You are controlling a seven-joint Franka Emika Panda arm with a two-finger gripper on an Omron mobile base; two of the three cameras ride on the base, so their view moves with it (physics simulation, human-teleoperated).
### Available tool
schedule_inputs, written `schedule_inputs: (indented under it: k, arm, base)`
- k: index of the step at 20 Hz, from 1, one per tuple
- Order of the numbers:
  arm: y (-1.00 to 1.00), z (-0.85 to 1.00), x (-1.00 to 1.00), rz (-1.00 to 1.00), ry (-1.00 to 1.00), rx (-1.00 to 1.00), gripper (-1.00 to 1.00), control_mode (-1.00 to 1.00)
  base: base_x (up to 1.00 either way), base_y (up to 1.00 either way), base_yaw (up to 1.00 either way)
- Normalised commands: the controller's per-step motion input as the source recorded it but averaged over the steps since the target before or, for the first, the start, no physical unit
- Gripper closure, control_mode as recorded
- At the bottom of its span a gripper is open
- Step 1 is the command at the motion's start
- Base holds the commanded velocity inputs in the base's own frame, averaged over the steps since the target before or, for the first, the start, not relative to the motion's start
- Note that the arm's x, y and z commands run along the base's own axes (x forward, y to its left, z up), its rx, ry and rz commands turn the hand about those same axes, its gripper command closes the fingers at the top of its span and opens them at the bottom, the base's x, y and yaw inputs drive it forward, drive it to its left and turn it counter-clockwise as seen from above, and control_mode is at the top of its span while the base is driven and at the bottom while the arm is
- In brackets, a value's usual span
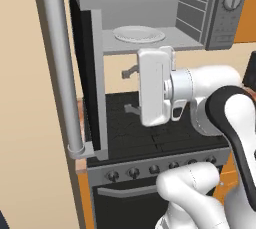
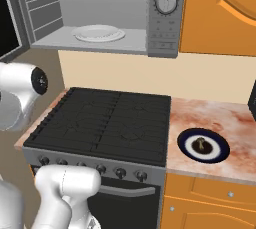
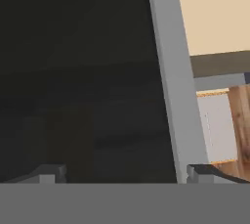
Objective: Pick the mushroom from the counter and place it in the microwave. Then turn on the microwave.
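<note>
- Right base view shows the microwave [image 2: 100, 13] standing open above the stove [image 2: 105, 123], with a white plate [image 2: 98, 33] on its floor; that plate looks like the landing spot.
- Left base view has the microwave door [image 1: 87, 73] swung out, its long grey handle [image 1: 62, 73] nearest the camera, and the pincer [image 1: 131, 90] close beside the door, fingers spread wide with nothing between them.
- Table [image 2: 220, 115] to the right of the stove carries a dark-rimmed dish [image 2: 203, 145].
- Mushroom [image 2: 200, 143] sits in the middle of that dish, well apart from the pincer.
- Judged by its look, it is very light, soft and easily crushed; its rounded cap could slip.
- Best hold seems to be low across the cap from above, squeezing gently.
</note>
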Motion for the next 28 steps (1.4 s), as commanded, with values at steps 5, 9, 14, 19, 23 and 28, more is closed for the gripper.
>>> schedule_inputs:
  k: [5,9,14,19,23,28]
  arm:
    - [-0.91,0.0,0.38,-0.13,-0.09,-0.17,-1.0,-1.0]
    - [-0.73,0.0,0.39,-0.12,-0.09,-0.21,-1.0,-1.0]
    - [-0.71,0.0,0.33,-0.1,-0.08,-0.23,-1.0,-1.0]
    - [-0.65,0.0,0.35,-0.08,-0.06,-0.25,-1.0,-1.0]
    - [-0.61,-0.06,0.31,-0.05,-0.04,-0.25,-1.0,-1.0]
    - [-0.58,-0.32,0.08,-0.04,-0.05,-0.27,-1.0,-1.0]
  base:
    - [0.0,0.0,0.0]
    - [0.0,0.0,0.0]
    - [0.0,0.0,0.0]
    - [0.0,0.0,0.0]
    - [0.0,0.0,0.0]
    - [0.0,0.0,0.0]
